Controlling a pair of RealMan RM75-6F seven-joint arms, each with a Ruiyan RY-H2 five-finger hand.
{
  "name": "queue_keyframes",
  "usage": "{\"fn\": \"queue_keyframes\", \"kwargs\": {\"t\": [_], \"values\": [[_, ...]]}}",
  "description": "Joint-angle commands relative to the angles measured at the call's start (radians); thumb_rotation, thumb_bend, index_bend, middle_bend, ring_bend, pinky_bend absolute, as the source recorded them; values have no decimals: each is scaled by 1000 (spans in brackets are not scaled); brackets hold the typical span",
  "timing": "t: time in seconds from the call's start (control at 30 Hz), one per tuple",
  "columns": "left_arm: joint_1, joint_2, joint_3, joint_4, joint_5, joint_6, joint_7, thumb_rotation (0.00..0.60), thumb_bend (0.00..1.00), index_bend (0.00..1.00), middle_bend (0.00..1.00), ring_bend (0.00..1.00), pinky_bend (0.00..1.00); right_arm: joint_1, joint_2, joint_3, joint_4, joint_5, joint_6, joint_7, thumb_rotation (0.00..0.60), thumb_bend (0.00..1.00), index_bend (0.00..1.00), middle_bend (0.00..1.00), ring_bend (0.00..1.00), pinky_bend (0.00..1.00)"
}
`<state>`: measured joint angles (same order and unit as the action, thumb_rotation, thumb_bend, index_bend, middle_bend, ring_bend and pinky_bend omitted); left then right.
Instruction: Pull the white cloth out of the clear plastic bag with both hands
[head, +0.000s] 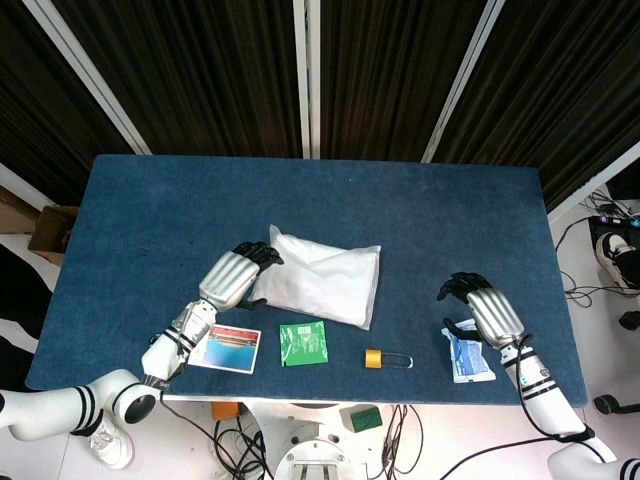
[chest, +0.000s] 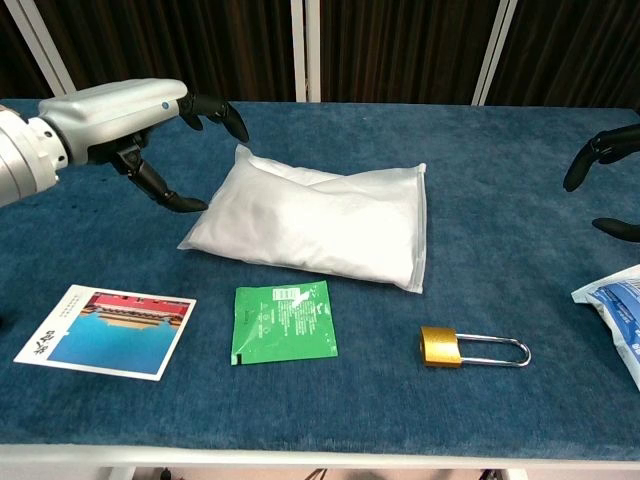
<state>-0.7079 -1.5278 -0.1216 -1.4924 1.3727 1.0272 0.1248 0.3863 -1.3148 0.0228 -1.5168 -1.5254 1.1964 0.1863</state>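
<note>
The clear plastic bag (head: 322, 276) (chest: 320, 222) with the white cloth folded inside lies flat in the middle of the blue table. My left hand (head: 236, 272) (chest: 130, 118) hovers at the bag's left end, fingers spread and curved, thumb near the bag's left corner, holding nothing. My right hand (head: 484, 304) (chest: 606, 170) is far off at the right, above the table, fingers apart and empty; the chest view shows only its dark fingertips.
Along the front edge lie a postcard (head: 226, 348) (chest: 108, 331), a green packet (head: 303, 343) (chest: 284, 320), a brass padlock (head: 385, 358) (chest: 468, 347) and a blue-and-white pouch (head: 467, 355) (chest: 618, 312) under my right hand. Dark curtains stand behind the table (head: 150, 220).
</note>
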Motion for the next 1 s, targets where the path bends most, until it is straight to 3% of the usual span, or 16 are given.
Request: {"fn": "queue_keyframes", "kwargs": {"t": [0.03, 0.27, 0.4, 0.83, 0.9, 1.0], "values": [[-3, -3, 0, 5, -2, -6, -4, 600, 169, 255, 202, 142, 204, 2, -4, 1, 3, 3, -5, 2, 600, 296, 430, 350, 166, 212], [-33, -45, 3, 36, -7, -57, 13, 600, 170, 253, 185, 128, 204, 6, 3, 4, -1, -2, -7, -6, 600, 296, 430, 350, 166, 212], [-71, -99, -19, 79, -31, -98, 31, 600, 170, 243, 158, 112, 203, 8, 11, 10, -17, 1, -6, -17, 600, 296, 430, 350, 166, 211], [-185, -265, -77, 313, -177, -246, 116, 600, 178, 175, 72, 70, 191, 20, -7, 21, -32, 24, -31, -49, 600, 296, 431, 350, 166, 211], [-189, -278, -78, 340, -184, -260, 95, 600, 218, 189, 81, 71, 191, 23, -10, 23, -33, 25, -35, -53, 600, 296, 431, 350, 166, 211], [-191, -296, -73, 381, -175, -271, 50, 600, 322, 320, 178, 98, 193, 30, -14, 28, -35, 30, -42, -58, 600, 296, 430, 350, 166, 211]]}}
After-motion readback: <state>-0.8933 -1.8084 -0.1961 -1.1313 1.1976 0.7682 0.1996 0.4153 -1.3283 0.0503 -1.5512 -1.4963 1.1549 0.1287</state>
